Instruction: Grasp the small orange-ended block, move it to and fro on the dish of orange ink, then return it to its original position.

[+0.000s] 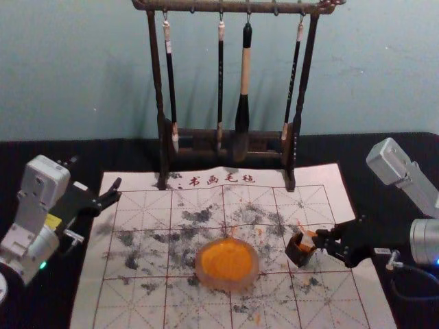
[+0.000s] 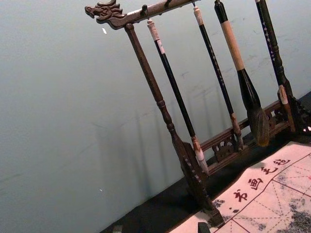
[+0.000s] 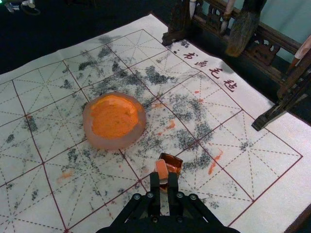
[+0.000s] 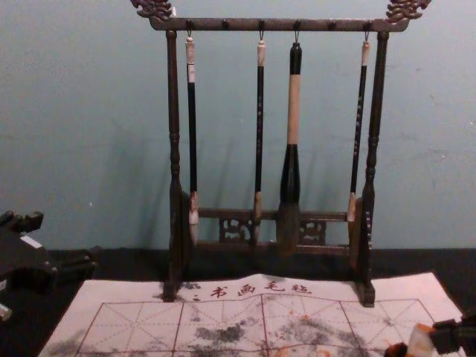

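Observation:
My right gripper (image 1: 320,240) is at the right of the mat, closed on the small orange-ended block (image 1: 306,240), which is over a little dark holder (image 1: 300,253). In the right wrist view the gripper (image 3: 164,177) has the block (image 3: 161,169) between its tips, beside the glossy brown holder (image 3: 172,162); whether the block touches the holder is unclear. The round dish of orange ink (image 1: 227,262) lies left of them. My left gripper (image 1: 96,173) is parked at the left with its fingers apart; its tips edge into the left wrist view (image 2: 160,228).
A dark wooden rack (image 4: 277,25) with several hanging brushes stands behind the mat. The white gridded mat (image 1: 137,257), stained with ink, lies on a black table (image 1: 27,154). A wall rises behind the rack.

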Robot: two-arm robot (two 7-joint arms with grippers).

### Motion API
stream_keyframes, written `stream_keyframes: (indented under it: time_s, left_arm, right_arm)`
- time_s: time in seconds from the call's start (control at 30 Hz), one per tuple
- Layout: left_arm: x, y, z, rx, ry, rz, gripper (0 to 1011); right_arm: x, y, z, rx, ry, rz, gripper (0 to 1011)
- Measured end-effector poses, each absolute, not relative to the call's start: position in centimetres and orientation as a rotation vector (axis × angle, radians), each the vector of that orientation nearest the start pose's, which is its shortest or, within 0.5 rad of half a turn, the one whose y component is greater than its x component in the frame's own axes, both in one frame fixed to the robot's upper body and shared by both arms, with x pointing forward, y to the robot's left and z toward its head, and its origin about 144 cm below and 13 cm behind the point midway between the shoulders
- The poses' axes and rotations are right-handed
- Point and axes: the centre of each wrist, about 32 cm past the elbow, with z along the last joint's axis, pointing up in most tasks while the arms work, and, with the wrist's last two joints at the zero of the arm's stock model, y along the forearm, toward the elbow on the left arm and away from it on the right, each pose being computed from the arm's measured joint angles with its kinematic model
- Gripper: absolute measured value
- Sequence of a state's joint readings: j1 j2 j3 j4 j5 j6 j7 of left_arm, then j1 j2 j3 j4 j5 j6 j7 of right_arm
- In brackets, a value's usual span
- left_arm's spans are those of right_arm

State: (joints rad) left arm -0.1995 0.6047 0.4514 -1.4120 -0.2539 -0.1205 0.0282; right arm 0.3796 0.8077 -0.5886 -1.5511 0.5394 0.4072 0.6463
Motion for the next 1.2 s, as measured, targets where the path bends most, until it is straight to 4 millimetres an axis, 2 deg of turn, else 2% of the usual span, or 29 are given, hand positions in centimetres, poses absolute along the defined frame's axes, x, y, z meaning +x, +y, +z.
stream_keyframes:
  time_s: [0.9, 1.03, 1.2]
  left_arm:
    - [48.86, 30.97, 113.98, 0.304, -0.285, 1.248, 1001]
    - [48.86, 30.97, 113.98, 0.304, -0.285, 1.248, 1001]
    - [48.86, 30.97, 113.98, 0.304, -0.285, 1.248, 1002]
  right_arm:
    - [51.09, -32.37, 122.07, -0.564, 0.179, -0.586, 65]
    - [51.09, -32.38, 122.08, -0.563, 0.179, -0.586, 150]
    - [51.09, -32.38, 122.08, -0.563, 0.180, -0.586, 308]
